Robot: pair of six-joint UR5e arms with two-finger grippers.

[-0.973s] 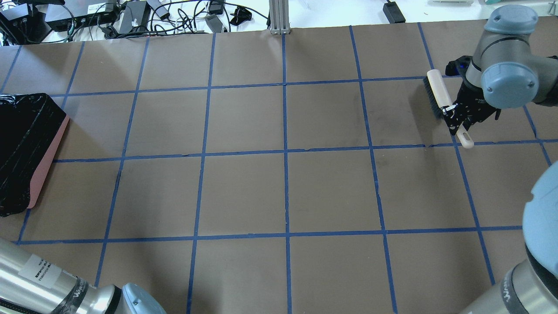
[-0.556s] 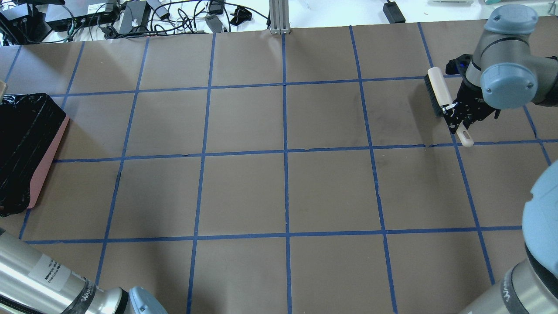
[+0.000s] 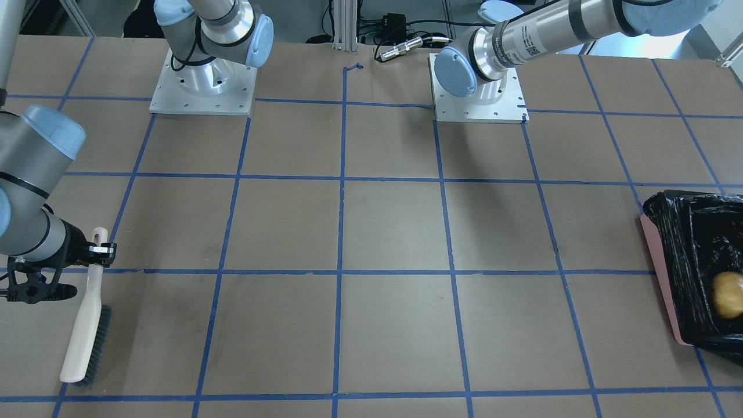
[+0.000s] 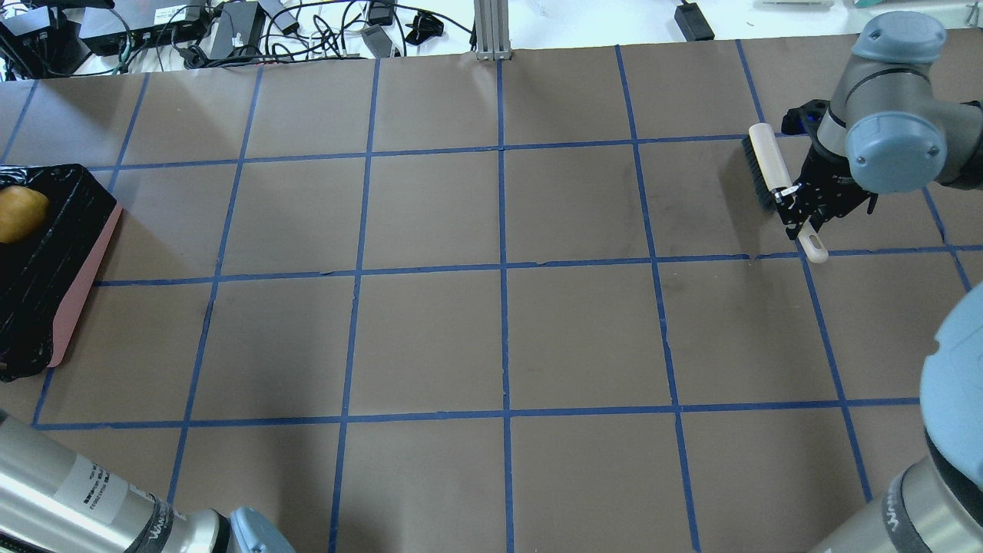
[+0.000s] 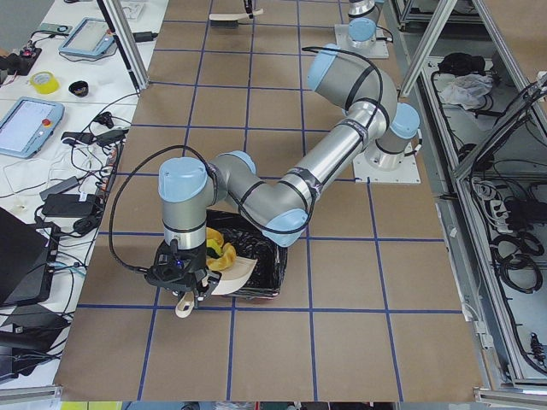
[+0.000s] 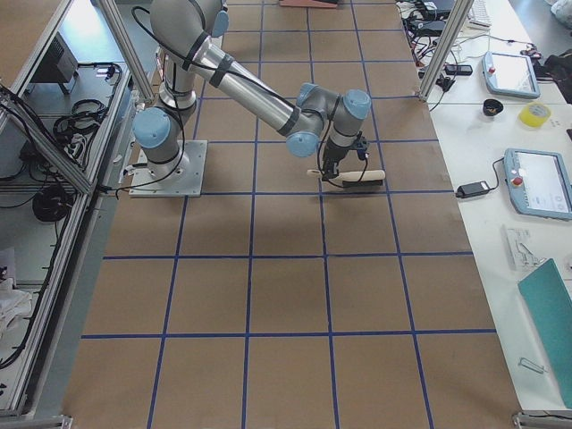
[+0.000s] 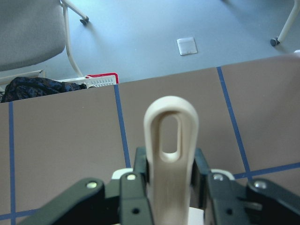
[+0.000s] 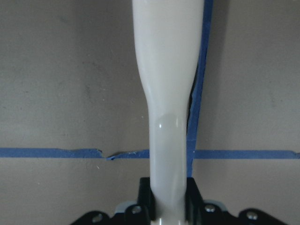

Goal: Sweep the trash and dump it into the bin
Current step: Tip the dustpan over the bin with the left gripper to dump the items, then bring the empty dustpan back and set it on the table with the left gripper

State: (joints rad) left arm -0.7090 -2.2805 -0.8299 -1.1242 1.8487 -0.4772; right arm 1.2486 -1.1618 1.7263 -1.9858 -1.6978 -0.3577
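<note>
Bin (image 4: 47, 253): one, pink, black-lined, under the dustpan end held by the left gripper (image 5: 181, 275).
Dustpan (image 5: 236, 272): one, handle clamped in left gripper, tilted over bin.
Brush (image 4: 768, 164): one, handle pinched by right gripper (image 4: 799, 209), well apart from bin.
Trash (image 3: 728, 294): one golden lump and one yellow-green piece seen, at bin, near left gripper.

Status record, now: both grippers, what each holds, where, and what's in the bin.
left gripper: shut on the dustpan handle, pan held over the bin
right gripper: shut on the brush handle, at the table's opposite end from the bin
bin contents: golden-yellow lump still dropping in off the pan
other trash pieces: yellow-green piece at the pan's lip, over the bin
</note>
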